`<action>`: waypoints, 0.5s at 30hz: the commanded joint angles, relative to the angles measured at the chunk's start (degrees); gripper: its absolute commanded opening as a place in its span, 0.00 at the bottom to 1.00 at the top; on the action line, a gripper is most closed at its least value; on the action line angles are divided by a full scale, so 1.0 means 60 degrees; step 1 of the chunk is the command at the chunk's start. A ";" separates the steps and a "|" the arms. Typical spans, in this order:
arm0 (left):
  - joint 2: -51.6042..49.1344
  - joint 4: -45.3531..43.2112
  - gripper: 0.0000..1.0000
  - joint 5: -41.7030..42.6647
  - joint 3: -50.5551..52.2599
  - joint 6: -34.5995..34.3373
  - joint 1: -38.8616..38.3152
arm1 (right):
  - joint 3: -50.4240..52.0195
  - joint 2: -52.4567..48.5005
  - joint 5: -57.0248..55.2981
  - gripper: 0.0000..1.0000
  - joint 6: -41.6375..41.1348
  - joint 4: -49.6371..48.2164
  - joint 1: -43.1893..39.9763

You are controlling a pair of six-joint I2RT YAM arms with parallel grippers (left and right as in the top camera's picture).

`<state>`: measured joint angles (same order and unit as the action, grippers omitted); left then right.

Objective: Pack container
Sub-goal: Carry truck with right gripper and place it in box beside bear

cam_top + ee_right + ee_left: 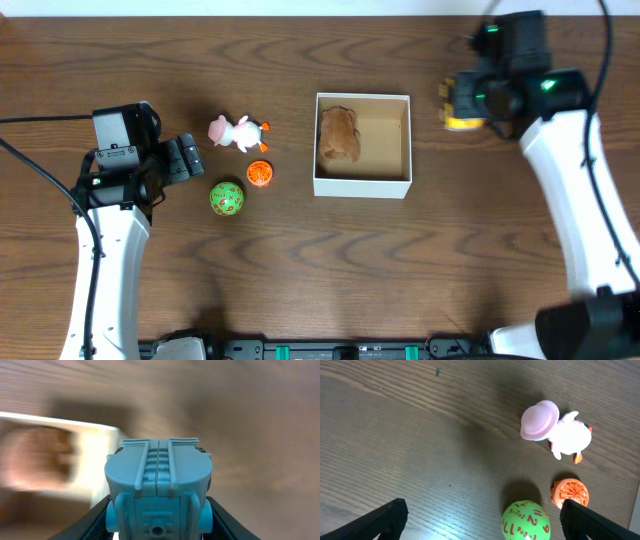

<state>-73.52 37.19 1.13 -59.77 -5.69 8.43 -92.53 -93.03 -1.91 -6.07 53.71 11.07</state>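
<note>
The container (362,185) is a square white box with a tan inside, at the table's middle. A brown plush toy (339,135) lies in its left half. My right gripper (462,105) is to the right of the box, shut on a light blue plastic toy (157,475) that shows some yellow from above (463,123). The right wrist view is blurred; the box wall (100,460) lies to the left behind the toy. My left gripper (187,160) is open and empty, and its fingers (482,520) straddle the table beside a green number ball (526,521).
Left of the box lie a white duck with a pink hat (238,133), a small orange wheel-like toy (259,174) and the green ball (227,198). The duck (560,432) and the orange toy (569,492) also show in the left wrist view.
</note>
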 commanded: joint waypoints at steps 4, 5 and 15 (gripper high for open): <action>-0.0044 0.0029 0.98 -0.0015 -0.0200 0.0160 0.0047 | -0.0084 -0.0226 -0.0761 0.12 -0.0954 -0.0499 0.2200; -0.0044 0.0029 0.98 -0.0015 -0.0200 0.0160 0.0047 | -0.0084 -0.0393 -0.0980 0.12 -0.0998 -0.0535 0.2390; -0.0044 0.0029 0.98 -0.0015 -0.0200 0.0160 0.0047 | -0.0084 -0.2612 -0.0922 0.01 0.3537 -0.1111 0.2787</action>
<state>-73.52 37.21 1.13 -59.77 -5.69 8.43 -92.84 -105.84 -7.75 -1.78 47.90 27.99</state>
